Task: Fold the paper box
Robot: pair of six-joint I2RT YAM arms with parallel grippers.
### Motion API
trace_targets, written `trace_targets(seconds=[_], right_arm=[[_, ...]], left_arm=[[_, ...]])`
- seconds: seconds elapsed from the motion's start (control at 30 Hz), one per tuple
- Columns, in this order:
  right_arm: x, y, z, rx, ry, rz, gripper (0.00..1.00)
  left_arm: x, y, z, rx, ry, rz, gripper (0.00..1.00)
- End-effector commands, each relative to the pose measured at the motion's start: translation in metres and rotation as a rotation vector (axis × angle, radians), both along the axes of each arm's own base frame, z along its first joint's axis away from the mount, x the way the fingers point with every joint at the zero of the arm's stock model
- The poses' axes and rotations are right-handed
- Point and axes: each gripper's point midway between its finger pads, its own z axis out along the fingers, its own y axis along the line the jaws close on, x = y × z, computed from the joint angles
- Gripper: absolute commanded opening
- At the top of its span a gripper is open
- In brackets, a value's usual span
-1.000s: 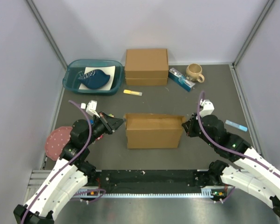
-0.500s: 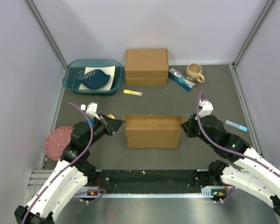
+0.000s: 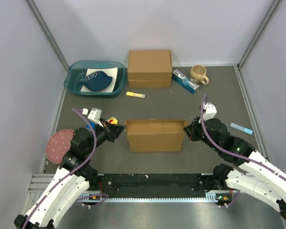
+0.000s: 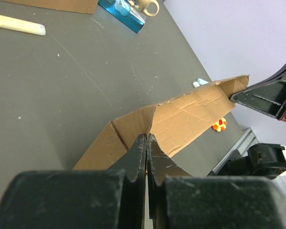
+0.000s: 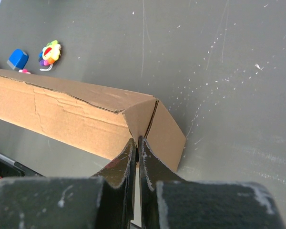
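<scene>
The paper box [image 3: 155,136] lies across the middle of the table as a long brown cardboard shape with folded end flaps. At its left end is my left gripper [image 3: 119,131], shut. In the left wrist view its tips [image 4: 147,137] touch the crease of the end flap of the box [image 4: 181,119], with no cardboard visibly between them. My right gripper [image 3: 188,130] is shut at the right end. In the right wrist view its tips [image 5: 136,139] meet the corner fold of the box [image 5: 71,119].
At the back are a teal tub [image 3: 71,83], a thicker brown cardboard box [image 3: 149,67], a blue packet [image 3: 185,81] and a mug [image 3: 199,73]. A yellow marker [image 3: 135,95], a colourful toy [image 3: 113,120], a pink disc [image 3: 58,144] and a light blue strip [image 3: 241,128] lie around.
The box has slid slightly left and toward the near edge. My left gripper has moved only slightly with it, uncovering more of the colourful toy. Both grippers stay shut.
</scene>
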Motion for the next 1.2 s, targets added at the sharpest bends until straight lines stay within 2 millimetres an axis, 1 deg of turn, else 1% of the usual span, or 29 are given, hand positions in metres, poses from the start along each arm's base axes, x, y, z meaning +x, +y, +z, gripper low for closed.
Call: trace_targets(seconds=[0.0, 0.13, 0.27, 0.33, 0.37, 0.4, 0.43, 0.47, 0.5, 0.53, 0.57, 0.67, 0.73, 0.77, 0.87, 0.93, 1.03, 1.17], right_arm=[[-0.02, -0.009, -0.04, -0.107, 0.127, 0.025, 0.0], [-0.019, -0.009, -0.041, -0.106, 0.132, 0.019, 0.0], [-0.02, -0.007, -0.045, -0.103, 0.138, 0.019, 0.0], [-0.022, -0.006, -0.049, -0.097, 0.149, 0.018, 0.0], [-0.022, -0.006, -0.05, -0.091, 0.151, 0.016, 0.02], [-0.023, -0.006, -0.051, -0.087, 0.152, 0.016, 0.04], [-0.023, -0.006, -0.053, -0.081, 0.156, 0.011, 0.07], [-0.023, -0.006, -0.051, -0.071, 0.152, 0.009, 0.13], [-0.023, -0.006, -0.05, -0.066, 0.15, 0.008, 0.16], [-0.023, -0.006, -0.049, -0.062, 0.147, 0.006, 0.18], [-0.023, -0.007, -0.047, -0.057, 0.139, 0.002, 0.22], [-0.022, -0.008, -0.038, -0.043, 0.118, -0.004, 0.3], [-0.022, -0.01, -0.031, -0.032, 0.106, -0.011, 0.32], [-0.021, -0.012, -0.027, -0.022, 0.09, -0.021, 0.36], [-0.019, -0.016, -0.012, -0.003, 0.057, -0.04, 0.41], [-0.018, -0.019, -0.001, 0.007, 0.034, -0.05, 0.43], [-0.014, -0.022, 0.01, -0.001, 0.004, -0.059, 0.45], [-0.01, -0.024, 0.021, -0.011, -0.025, -0.072, 0.46]], left_arm=[[0.0, 0.009, -0.012, 0.116, -0.048, 0.009, 0.0], [-0.005, 0.001, -0.015, 0.116, -0.063, -0.041, 0.0], [-0.006, -0.004, -0.025, 0.138, -0.049, -0.038, 0.0], [-0.012, -0.01, -0.035, 0.144, -0.039, -0.055, 0.0], [-0.008, -0.008, -0.036, 0.149, -0.044, -0.017, 0.0], [-0.015, -0.015, -0.044, 0.155, -0.041, -0.043, 0.0], [-0.016, -0.016, -0.046, 0.152, -0.038, -0.031, 0.0], [-0.018, -0.018, -0.046, 0.148, -0.039, -0.033, 0.0], [-0.017, -0.018, -0.053, 0.163, -0.034, -0.005, 0.0], [-0.017, -0.019, -0.054, 0.159, -0.03, -0.002, 0.0], [-0.018, -0.019, -0.055, 0.155, -0.027, 0.001, 0.0], [-0.017, -0.018, -0.058, 0.152, -0.018, 0.016, 0.0], [-0.016, -0.014, -0.056, 0.144, -0.027, 0.037, 0.0], [-0.015, -0.013, -0.055, 0.145, -0.03, 0.046, 0.0], [-0.013, -0.007, -0.049, 0.15, -0.05, 0.069, 0.0], [-0.013, -0.006, -0.049, 0.16, -0.05, 0.074, 0.0], [-0.012, -0.005, -0.046, 0.163, -0.051, 0.077, 0.0], [-0.012, -0.007, -0.046, 0.166, -0.046, 0.072, 0.0]])
